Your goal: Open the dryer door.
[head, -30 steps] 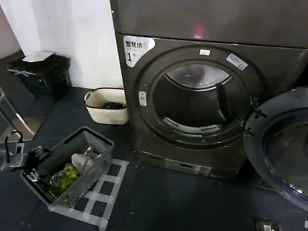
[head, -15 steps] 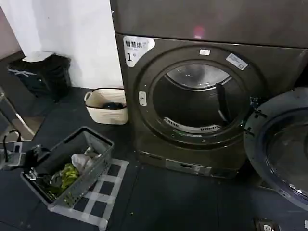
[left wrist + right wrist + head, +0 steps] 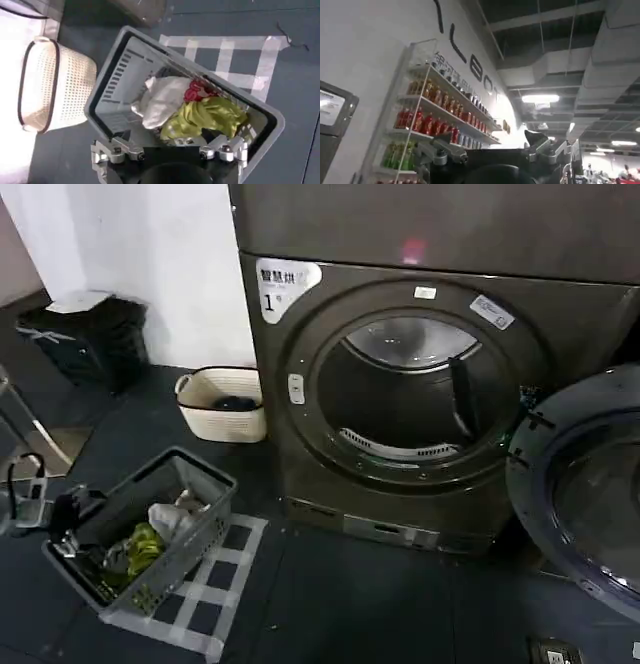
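The dryer (image 3: 300, 446) is a big dark grey machine with a white "1" sticker (image 3: 284, 284) and an uncovered round drum mouth (image 3: 412, 396). The dryer door (image 3: 585, 484) stands swung wide open at the machine's right, its glass and dark rim facing into the room. My left gripper (image 3: 166, 134) hangs open over the near end of a grey laundry basket (image 3: 100, 90), nothing between its fingers. My right gripper (image 3: 489, 135) is open too, pointing up at the ceiling and a shelf of bottles, far from the door.
The grey basket (image 3: 205, 489) holds white, red and yellow-green clothes and sits on a white tape grid (image 3: 225, 584). A cream woven basket (image 3: 220, 412) stands by the dryer's left corner, with a black bin (image 3: 90, 339) farther left. Dark floor lies before the dryer.
My left arm's end has drifted slightly left beside the grey basket. The dryer and its open door have not moved.
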### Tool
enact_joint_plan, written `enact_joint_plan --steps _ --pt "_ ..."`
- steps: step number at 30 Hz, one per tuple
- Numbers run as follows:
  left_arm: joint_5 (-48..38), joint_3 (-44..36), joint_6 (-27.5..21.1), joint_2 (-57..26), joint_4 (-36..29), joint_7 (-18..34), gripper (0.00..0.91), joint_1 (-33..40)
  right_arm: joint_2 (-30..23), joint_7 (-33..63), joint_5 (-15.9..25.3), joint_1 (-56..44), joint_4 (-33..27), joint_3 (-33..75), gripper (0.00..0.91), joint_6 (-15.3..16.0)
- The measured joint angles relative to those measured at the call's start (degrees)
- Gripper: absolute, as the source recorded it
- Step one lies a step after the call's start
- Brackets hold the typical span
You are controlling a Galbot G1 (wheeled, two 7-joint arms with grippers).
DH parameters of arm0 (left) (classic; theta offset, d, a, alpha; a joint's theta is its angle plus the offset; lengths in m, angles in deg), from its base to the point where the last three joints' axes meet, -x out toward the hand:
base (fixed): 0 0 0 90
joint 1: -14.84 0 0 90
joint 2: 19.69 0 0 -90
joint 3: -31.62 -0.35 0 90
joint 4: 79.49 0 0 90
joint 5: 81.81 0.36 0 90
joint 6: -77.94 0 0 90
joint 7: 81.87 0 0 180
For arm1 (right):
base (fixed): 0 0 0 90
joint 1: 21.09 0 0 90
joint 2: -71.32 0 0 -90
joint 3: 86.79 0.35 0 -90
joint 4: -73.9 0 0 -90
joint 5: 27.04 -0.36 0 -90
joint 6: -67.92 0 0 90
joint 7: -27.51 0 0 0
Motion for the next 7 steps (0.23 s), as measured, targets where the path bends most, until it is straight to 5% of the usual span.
enact_joint_plan --steps 7 --pt "0.23 0.0 0.11 -0.02 0.41 -0.11 0.907 0.19 0.0 0.03 -0.03 -0.73 0.03 1.08 0.907 -0.07"
